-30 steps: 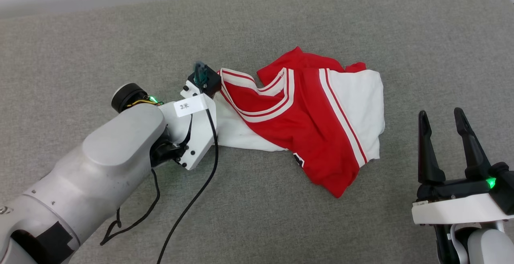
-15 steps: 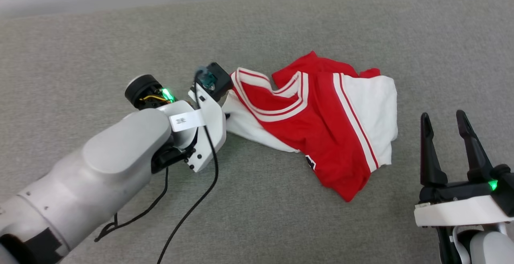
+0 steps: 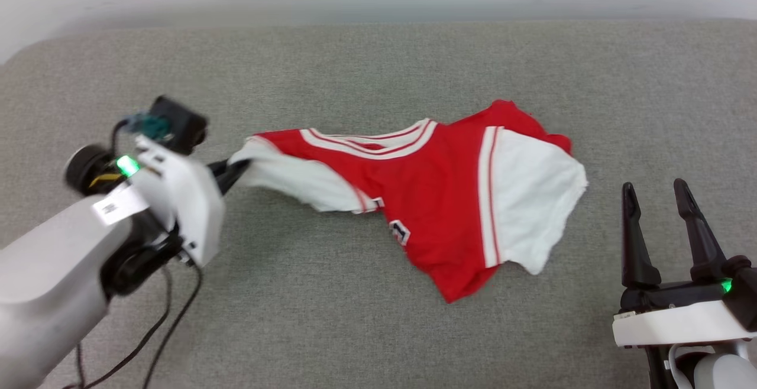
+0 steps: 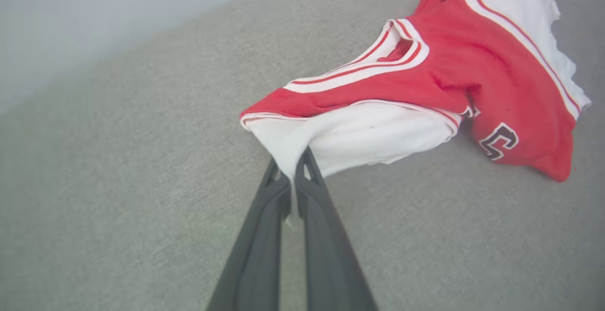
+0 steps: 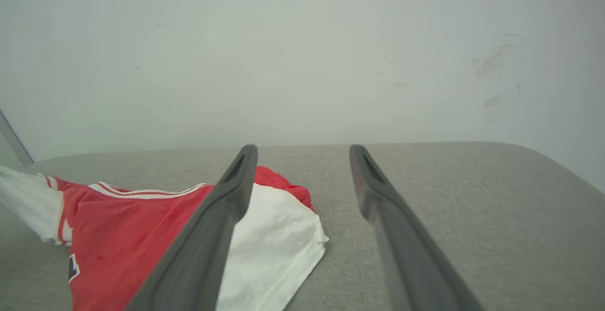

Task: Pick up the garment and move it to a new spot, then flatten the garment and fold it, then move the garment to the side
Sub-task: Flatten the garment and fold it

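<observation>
Your left end effector is pinched shut on a white sleeve of the garment, at the left of the grey upholstered surface. From that grip the garment stretches rightward, and its red body and other white sleeve lie crumpled on the fabric. Your right end effector sits at the near right, fingers spread wide and holding nothing, apart from the garment.

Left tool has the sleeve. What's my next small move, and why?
Probably draw the left tool outward to the left and down a little: it is shut on the white sleeve of the jersey, most of which lies bunched on the grey cushion, and the open right tool stands apart from it.
</observation>
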Available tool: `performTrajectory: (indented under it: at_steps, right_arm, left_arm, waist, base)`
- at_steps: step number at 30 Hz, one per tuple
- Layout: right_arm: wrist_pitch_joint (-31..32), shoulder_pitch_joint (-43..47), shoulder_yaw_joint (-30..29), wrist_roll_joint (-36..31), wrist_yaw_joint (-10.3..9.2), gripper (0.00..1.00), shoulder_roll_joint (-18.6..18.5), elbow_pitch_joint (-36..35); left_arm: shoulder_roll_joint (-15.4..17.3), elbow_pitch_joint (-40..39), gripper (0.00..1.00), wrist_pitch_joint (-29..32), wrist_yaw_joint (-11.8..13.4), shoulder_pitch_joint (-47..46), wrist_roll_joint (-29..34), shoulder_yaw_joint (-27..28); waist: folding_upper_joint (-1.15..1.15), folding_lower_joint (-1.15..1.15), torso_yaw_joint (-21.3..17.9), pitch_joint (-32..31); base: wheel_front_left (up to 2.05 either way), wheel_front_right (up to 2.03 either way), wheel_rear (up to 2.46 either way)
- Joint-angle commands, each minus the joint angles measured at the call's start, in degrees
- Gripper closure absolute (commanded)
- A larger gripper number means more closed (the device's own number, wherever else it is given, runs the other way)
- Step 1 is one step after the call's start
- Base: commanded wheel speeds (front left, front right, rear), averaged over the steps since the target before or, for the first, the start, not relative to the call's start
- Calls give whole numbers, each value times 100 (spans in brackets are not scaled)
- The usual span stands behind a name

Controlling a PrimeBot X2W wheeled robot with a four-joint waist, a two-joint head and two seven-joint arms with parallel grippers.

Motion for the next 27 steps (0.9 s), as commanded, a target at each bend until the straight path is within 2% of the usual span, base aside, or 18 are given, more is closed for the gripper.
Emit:
performTrajectory:
  at_steps: [1, 5, 9, 11, 18, 19, 20, 21, 25, 26, 27]
  right_arm:
    - [-11, 65, 1, -30, -4, 0, 10, -7]
    - [-11, 72, 20, -38, -4, 0, 11, 28]
    - [-11, 60, 23, -64, -4, 0, 10, 60]
    - [-11, 64, 19, -88, -4, 0, 10, 69]
    - [-11, 93, 3, -161, -4, 0, 10, 97]
    - [-11, 98, -10, -164, -4, 0, 10, 100]
    - [-11, 92, -32, -183, -4, 0, 10, 99]
    - [-11, 89, -65, -204, -4, 0, 10, 95]
    - [-11, 84, -217, -309, -4, 0, 10, 33]
    - [-11, 84, -217, -309, -4, 0, 10, 33]
    - [-11, 75, -253, -359, -4, 0, 10, 7]
  left_arm:
    - [188, -71, 100, -68, 136, 267, -141, 61]
    - [572, 21, 100, -177, 376, 757, -418, 120]
    - [605, 281, 100, -289, 495, 1247, -797, 157]
    - [559, 441, 100, -322, 537, 1459, -957, 152]
    - [185, 1187, 100, -438, 401, 1861, -1131, 19]
    - [108, 1278, 95, -522, 392, 1875, -1125, 33]
    - [43, 1352, 24, -629, 382, 1876, -1091, 50]
    - [-32, 1418, 0, -776, 386, 1868, -1053, 76]
    - [-247, 1581, 0, -1696, 650, 1786, -722, 227]
    - [-247, 1581, 0, -1696, 650, 1786, -722, 227]
    - [-299, 1602, 0, -1940, 739, 1790, -631, 251]
  waist:
    - [0, 0, 33, -3]
    - [0, 0, 58, 12]
    - [0, 0, 58, 12]
    - [0, 0, 54, 4]
    - [0, 0, 62, -55]
    - [0, 0, 71, -74]
    - [0, 0, 79, -94]
    - [0, 0, 88, -120]
    - [0, 0, 133, -244]
    - [0, 0, 133, -244]
    - [0, 0, 149, -277]
  base:
    - [0, 0, 0]
    - [0, 0, 0]
    - [0, 0, 0]
    - [0, 0, 0]
    - [0, 0, 0]
    - [0, 0, 0]
    - [0, 0, 0]
    - [0, 0, 0]
    - [0, 0, 0]
    - [0, 0, 0]
    - [0, 0, 0]
